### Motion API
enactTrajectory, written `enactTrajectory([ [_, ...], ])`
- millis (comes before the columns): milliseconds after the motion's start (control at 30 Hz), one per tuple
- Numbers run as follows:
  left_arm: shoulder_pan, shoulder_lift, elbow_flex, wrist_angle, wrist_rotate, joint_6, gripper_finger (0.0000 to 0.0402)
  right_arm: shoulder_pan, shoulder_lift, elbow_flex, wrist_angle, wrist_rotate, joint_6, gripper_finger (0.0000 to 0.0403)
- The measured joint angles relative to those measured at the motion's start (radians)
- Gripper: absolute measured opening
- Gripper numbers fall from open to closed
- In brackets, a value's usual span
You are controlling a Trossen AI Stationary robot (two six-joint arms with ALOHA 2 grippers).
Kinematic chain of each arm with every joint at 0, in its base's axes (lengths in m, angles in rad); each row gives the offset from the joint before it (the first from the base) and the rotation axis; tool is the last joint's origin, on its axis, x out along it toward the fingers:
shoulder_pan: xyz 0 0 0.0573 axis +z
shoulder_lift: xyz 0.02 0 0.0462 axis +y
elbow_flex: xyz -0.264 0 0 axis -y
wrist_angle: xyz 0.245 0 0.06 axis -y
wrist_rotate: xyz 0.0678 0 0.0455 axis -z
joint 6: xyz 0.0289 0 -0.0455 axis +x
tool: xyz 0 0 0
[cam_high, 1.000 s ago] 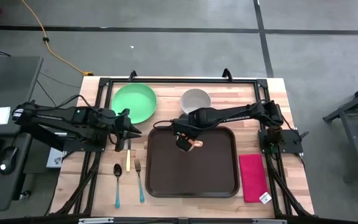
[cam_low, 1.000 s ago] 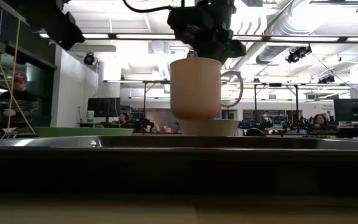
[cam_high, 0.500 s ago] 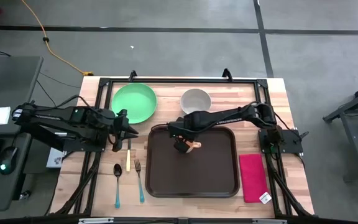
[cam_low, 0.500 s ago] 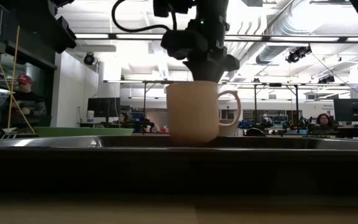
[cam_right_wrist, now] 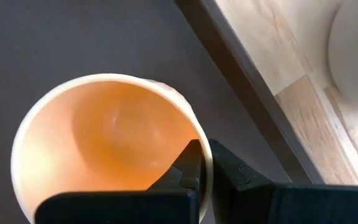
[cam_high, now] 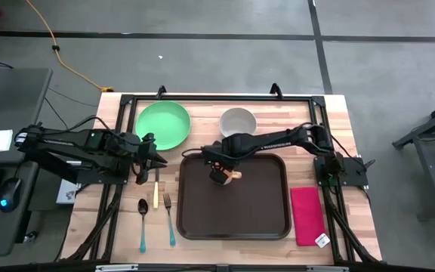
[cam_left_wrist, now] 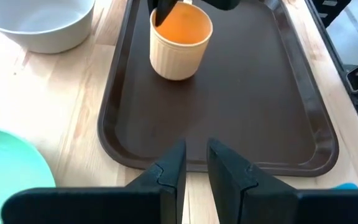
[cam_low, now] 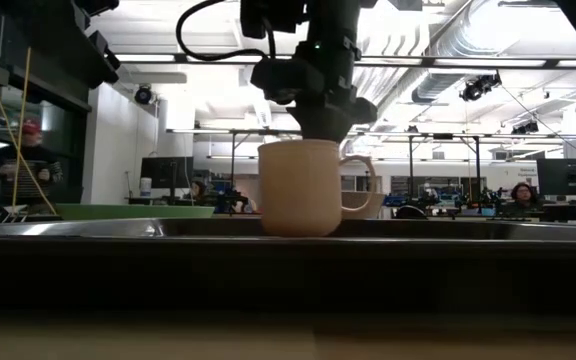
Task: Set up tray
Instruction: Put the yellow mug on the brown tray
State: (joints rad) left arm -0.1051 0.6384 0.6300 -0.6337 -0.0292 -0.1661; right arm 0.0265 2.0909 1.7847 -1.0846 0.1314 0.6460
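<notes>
The right gripper [cam_high: 219,172] is pinching the rim of a cream ribbed ceramic mug [cam_left_wrist: 180,42], its 2 fingers clamped on the wall, seating it upright in the far middle part of the large dark-brown plastic tray [cam_high: 263,215] at table centre. The left gripper [cam_left_wrist: 194,163] is waiting left of the tray, fingers slightly apart, empty.

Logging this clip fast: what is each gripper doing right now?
Left gripper: empty, fingers slightly apart, beside the tray.
Right gripper: shut on the rim of the mug, which sits on the tray.
</notes>
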Motion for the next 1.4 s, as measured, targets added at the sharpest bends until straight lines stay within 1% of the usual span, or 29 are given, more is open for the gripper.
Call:
enactTrajectory([
  [633, 0.000, 0.000, 0.000, -0.001, 0.000, 0.000, 0.0097, -0.002, 0.000, 0.000, 0.017, -0.007, 0.003, 0.0000],
  [900, 0.000, 0.000, 0.000, 0.001, 0.000, 0.000, 0.0097, 0.000, 0.041, 0.003, 0.028, -0.033, 0.001, 0.0000],
  [1400, 0.000, 0.000, 0.000, 0.001, 0.000, 0.000, 0.0097, 0.000, 0.046, 0.001, 0.030, -0.043, 0.001, 0.0000],
])
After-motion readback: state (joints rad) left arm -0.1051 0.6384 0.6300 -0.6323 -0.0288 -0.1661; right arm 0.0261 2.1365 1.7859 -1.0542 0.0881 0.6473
